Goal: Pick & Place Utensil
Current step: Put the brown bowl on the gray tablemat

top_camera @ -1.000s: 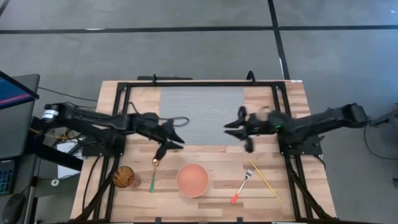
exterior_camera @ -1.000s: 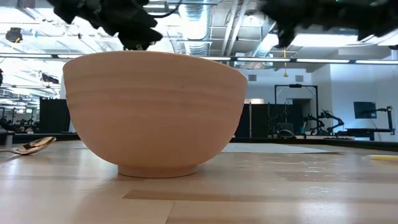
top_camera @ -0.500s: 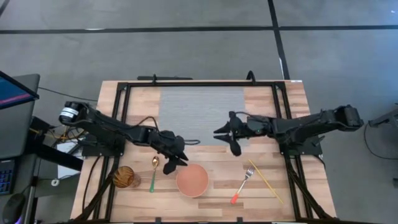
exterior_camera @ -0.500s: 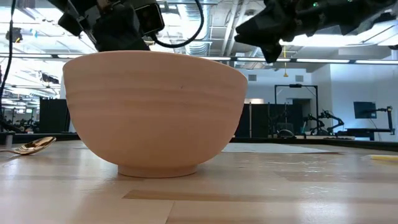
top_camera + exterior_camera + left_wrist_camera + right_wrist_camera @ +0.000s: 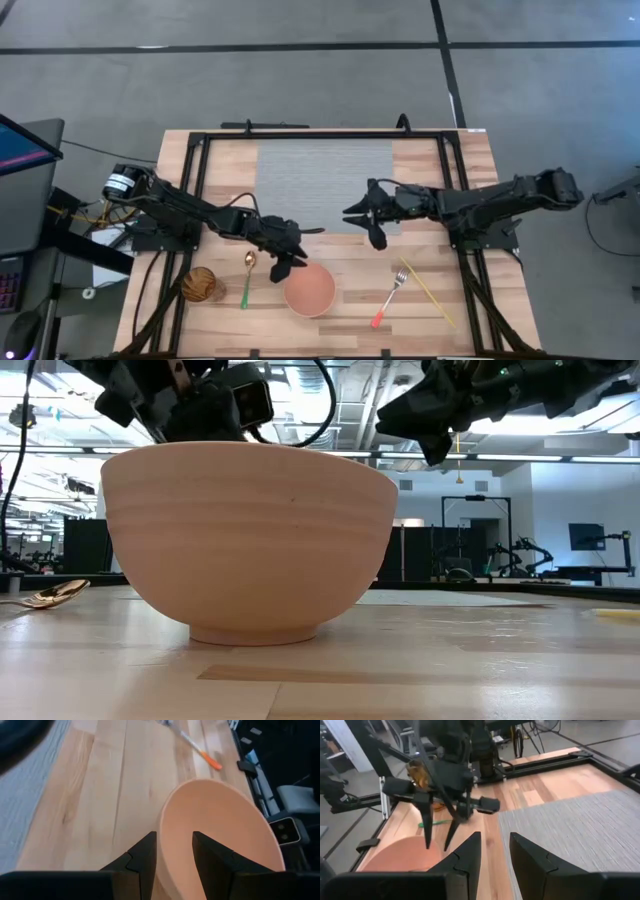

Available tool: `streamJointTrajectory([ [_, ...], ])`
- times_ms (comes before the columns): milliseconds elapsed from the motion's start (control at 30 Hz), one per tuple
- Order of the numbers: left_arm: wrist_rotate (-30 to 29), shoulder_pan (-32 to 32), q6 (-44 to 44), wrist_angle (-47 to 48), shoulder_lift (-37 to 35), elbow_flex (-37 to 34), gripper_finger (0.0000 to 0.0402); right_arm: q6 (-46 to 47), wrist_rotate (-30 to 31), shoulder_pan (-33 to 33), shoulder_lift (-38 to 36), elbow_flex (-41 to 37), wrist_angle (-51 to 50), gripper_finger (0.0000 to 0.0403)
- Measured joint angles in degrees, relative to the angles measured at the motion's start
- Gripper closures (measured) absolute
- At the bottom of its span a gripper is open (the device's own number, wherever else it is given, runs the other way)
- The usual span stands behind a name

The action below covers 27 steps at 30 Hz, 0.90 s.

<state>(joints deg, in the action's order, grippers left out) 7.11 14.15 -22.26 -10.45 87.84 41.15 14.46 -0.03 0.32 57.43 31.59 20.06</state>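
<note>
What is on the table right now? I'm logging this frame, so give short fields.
bowl: peach bowl, near front edge, empty
left gripper: open, empty, over bowl's left rim
right gripper: open, empty, over grey mat
spoon: gold spoon, green handle, left of bowl
fork: red-handled fork, right of bowl
</note>
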Motion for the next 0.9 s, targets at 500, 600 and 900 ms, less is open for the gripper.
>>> streamJointTrajectory([
  [500, -1.5, 0.6, 0.7, -0.4, 4.5, -0.1, 0.0294, 0.0, 0.0, 0.0, 0.0, 0.0, 0.1, 0.0306],
  [600, -3.0, 0.6, 2.5, -0.4, 4.5, -0.1, 0.0335, 0.0, 0.0, 0.0, -0.1, 0.0, 0.1, 0.0306],
  [900, -7.4, 0.6, 8.9, -0.2, 1.3, 0.7, 0.039, 0.0, 0.0, 0.0, -0.1, 0.0, 0.1, 0.0306],
])
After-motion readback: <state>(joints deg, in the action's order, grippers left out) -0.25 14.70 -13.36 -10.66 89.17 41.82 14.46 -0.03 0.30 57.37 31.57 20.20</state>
